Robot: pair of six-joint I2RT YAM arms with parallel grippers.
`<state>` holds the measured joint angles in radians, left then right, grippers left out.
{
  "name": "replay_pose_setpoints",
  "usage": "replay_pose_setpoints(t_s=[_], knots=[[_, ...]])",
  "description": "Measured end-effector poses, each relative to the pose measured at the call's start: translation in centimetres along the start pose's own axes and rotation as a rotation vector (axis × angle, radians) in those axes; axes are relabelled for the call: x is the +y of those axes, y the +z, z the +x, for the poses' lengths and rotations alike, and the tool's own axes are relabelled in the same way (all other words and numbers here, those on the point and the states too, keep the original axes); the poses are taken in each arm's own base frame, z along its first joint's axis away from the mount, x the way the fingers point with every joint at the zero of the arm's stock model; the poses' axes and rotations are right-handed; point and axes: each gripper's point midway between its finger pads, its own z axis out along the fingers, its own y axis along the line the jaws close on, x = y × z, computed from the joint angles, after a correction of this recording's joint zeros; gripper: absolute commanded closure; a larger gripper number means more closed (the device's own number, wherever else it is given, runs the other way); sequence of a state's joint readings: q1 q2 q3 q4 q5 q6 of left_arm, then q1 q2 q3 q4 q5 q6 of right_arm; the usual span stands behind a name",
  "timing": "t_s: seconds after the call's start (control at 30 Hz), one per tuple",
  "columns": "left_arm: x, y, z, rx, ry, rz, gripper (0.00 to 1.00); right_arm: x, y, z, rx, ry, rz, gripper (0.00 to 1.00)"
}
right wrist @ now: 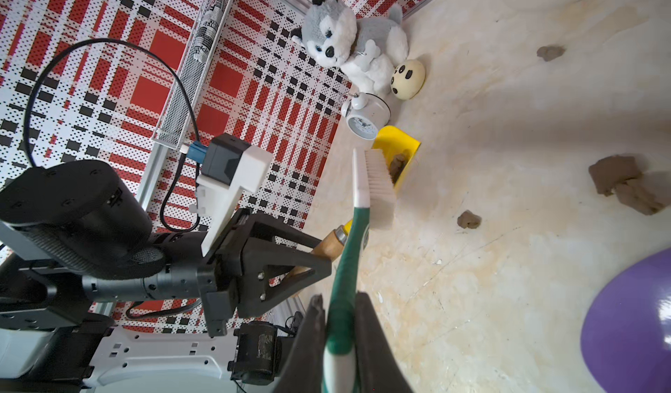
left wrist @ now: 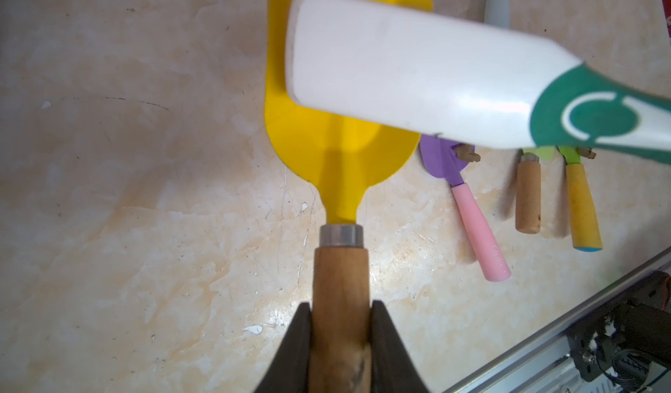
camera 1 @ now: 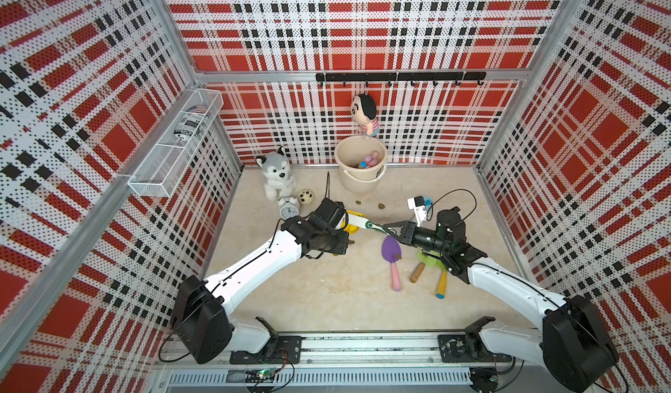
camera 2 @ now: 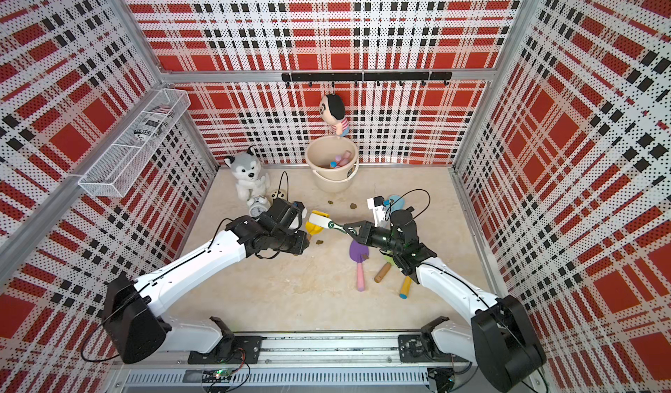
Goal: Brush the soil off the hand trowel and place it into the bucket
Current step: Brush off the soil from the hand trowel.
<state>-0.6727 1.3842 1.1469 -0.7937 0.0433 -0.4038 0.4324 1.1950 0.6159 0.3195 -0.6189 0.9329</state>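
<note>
Nearest the base, a purple trowel [camera 1: 391, 248] is lying on the table [camera 1: 326, 293], clear of the work. Above mid-table, the left gripper [left wrist: 341, 340] is clamping the wooden handle of the yellow trowel [left wrist: 326, 126], with the blade pointing away from the wrist. The right gripper [right wrist: 339, 340] is gripping the green handle of the brush [left wrist: 399, 71]. The brush's white head is lying across the blade, with the bristles [right wrist: 379, 184] facing it. One lump of soil [right wrist: 398, 164] is sitting on the blade just beyond the bristles.

To do this step well, the brush should probably be sweeping toward the blade's open tip. The trowel should be tilting tip-down, so that the lump is sliding off and not lodging against the raised edges.

Farther out, loose lumps [camera 1: 381, 205] are lying on the table. The bucket [camera 1: 357, 184] is standing at the back wall, well apart from the yellow trowel.
</note>
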Motion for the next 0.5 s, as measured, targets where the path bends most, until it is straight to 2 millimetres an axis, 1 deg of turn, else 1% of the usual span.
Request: replay_pose_setpoints(t_s=[0.13, 0.33, 0.47, 0.5], knots=[[-0.2, 0.0, 0.1, 0.003, 0.0, 0.009, 1.0, -1.2, -0.8, -1.3, -0.05, 0.018, 0.035, 1.0], [-0.2, -0.3, 0.0, -0.004, -0.002, 0.014, 1.0, -1.5, -2.6, -3.3, -0.13, -0.006, 0.072, 1.0], [-0.8, -0.8, 0.0, 0.001, 0.003, 0.042, 1.0, -0.8, -3.8, -4.2, -0.18, -0.12, 0.093, 1.0], [-1.0, -1.0, 0.0, 0.006, 0.007, 0.053, 1.0, -0.5, -4.3, -4.5, -0.2, -0.183, 0.107, 1.0]])
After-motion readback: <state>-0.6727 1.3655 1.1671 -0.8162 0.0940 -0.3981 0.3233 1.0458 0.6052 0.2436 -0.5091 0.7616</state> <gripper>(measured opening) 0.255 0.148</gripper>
